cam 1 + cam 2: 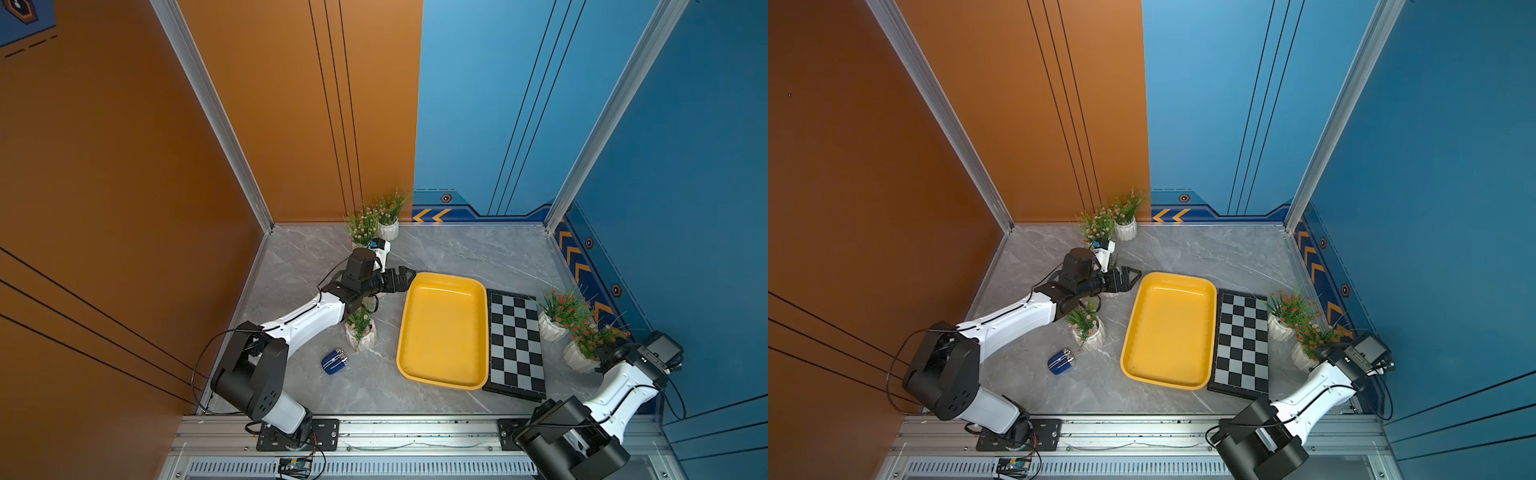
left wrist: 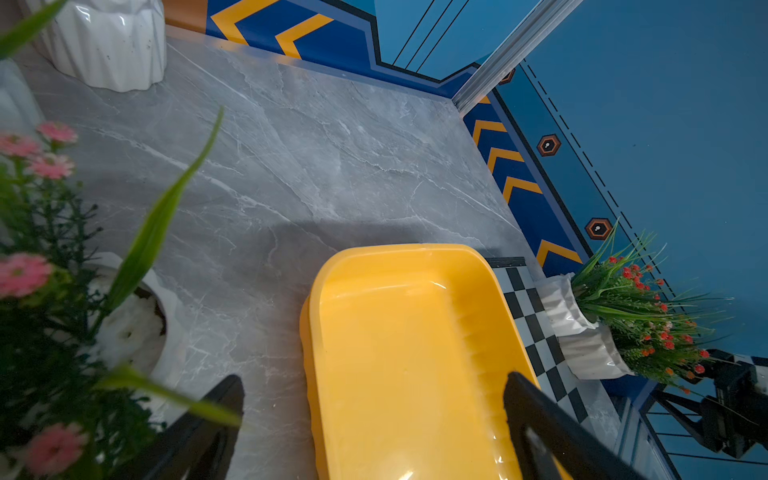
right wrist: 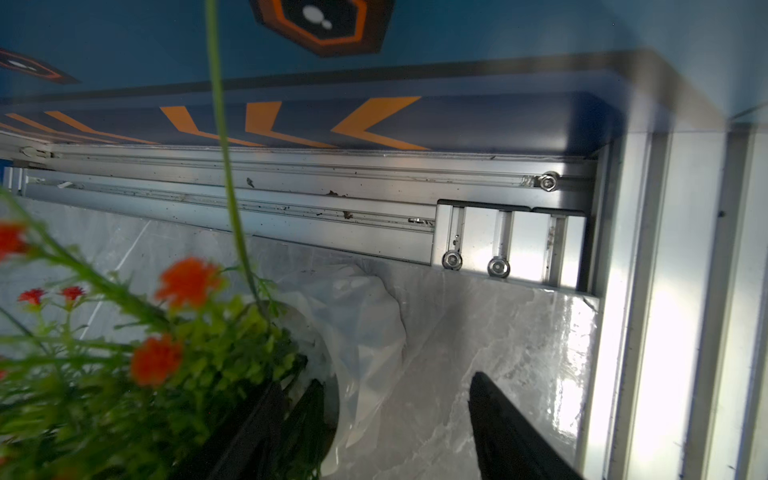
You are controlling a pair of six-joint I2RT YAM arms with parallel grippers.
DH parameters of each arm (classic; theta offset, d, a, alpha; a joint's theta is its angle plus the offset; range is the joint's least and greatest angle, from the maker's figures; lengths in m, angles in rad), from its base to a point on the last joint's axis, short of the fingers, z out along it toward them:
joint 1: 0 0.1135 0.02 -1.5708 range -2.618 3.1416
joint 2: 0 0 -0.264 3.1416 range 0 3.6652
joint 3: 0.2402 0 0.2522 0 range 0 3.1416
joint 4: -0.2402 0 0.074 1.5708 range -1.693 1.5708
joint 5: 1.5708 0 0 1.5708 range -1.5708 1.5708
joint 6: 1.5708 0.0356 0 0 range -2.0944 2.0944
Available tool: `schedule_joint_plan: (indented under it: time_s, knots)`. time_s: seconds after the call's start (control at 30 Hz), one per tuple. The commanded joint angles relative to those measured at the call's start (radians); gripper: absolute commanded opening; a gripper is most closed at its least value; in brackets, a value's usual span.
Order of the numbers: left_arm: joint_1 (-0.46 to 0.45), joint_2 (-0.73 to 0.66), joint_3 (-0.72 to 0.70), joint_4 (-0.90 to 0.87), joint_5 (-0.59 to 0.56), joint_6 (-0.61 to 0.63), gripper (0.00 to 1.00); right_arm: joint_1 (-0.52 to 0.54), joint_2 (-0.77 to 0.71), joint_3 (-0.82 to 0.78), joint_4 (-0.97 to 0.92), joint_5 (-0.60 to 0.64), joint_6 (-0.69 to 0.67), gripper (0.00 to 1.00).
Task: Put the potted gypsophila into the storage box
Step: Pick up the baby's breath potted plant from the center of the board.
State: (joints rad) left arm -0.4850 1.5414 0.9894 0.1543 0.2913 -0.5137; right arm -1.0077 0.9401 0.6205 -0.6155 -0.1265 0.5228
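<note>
In both top views your right gripper [image 1: 606, 353] is up against the potted gypsophila [image 1: 579, 356] with the orange-red blooms; its leaves hide the fingertips there, so you cannot judge the jaws from above. The storage box [image 1: 442, 332] lies well apart from that tool, on the far side of the chequered board [image 1: 515, 340], and it is bare inside. Your left gripper [image 1: 408, 279] hangs at the box's far corner, away from the plant you are after.

In the left wrist view the left gripper [image 2: 374, 376] is spread wide with nothing in it; the yellow box [image 2: 407, 353] lies straight ahead of the jaws and partly between them; a pink-flowered pot [image 2: 129, 324] stands just beside one finger.

In the right wrist view the right gripper [image 3: 378, 380] has its fingers well apart; the gypsophila's white pot [image 3: 357, 324] sits between them, hard by the finger buried in the leaves, with clear tabletop before the other finger; nothing is clamped yet.

So, as I judge it, nothing is delivered; you are at the grasp itself. Closing on the pot, lifting it, carrying it over the board and setting it upright in the box are all left.
</note>
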Motion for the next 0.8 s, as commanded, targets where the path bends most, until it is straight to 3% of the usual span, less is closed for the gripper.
schedule_joint_plan:
  time_s: [0.0, 0.37, 0.77]
  knots:
    - [0.015, 0.012, 0.001, 0.016, -0.010, 0.000, 0.98, 0.023, 0.033, 0.034, -0.013, 0.019, -0.035, 0.72]
    - [0.038, 0.058, 0.005, 0.031, 0.021, -0.005, 0.98, 0.030, 0.074, 0.050, -0.041, 0.088, -0.034, 0.61]
    - [0.053, 0.061, 0.004, 0.035, 0.033, -0.005, 0.98, 0.054, 0.129, 0.052, 0.008, 0.082, -0.041, 0.44]
